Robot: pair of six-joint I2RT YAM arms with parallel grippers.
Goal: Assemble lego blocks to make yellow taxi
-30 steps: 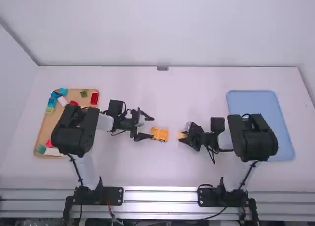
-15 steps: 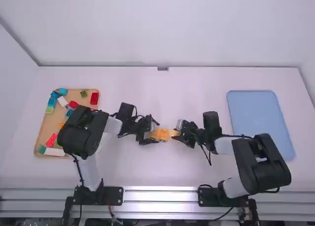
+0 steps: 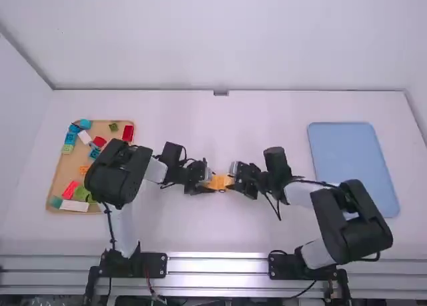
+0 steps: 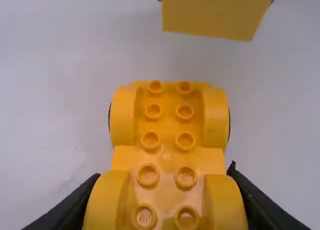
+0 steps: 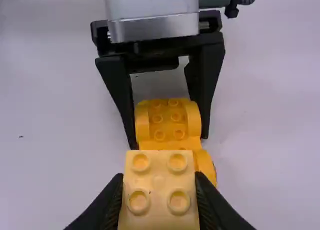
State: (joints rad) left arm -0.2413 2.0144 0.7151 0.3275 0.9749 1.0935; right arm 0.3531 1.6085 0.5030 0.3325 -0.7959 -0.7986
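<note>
the fingers of the left gripper (image 3: 212, 182) are closed against the two sides of the yellow car base (image 3: 219, 183) at its left end, gripping it by the wheel arches, with the body of the base filling the space between them. the fingers of the right gripper (image 3: 235, 178) are drawn in on a yellow block (image 5: 159, 187), one on each side of it, open only as wide as the block itself.

the car base sits around the middle of the bench (image 3: 220, 233), its long axis running left to right, one end in the left gripper and the other pointing right. it is bright yellow and glossy, with rounded arches at both ends, paired rows of round studs between them, and dark wheel edges peeking out at the sides. the yellow block is boxy and smooth-sided, four studs facing up, near the right end of the base; the left wrist view shows a gap between the two.

farther out, at the left of the bench, a tan tray (image 3: 61, 176) holds loose pieces in red, green, blue, white and orange, a red block (image 3: 128, 133) at its far right corner. at the right lies a flat blue tray (image 3: 353, 163).
</note>
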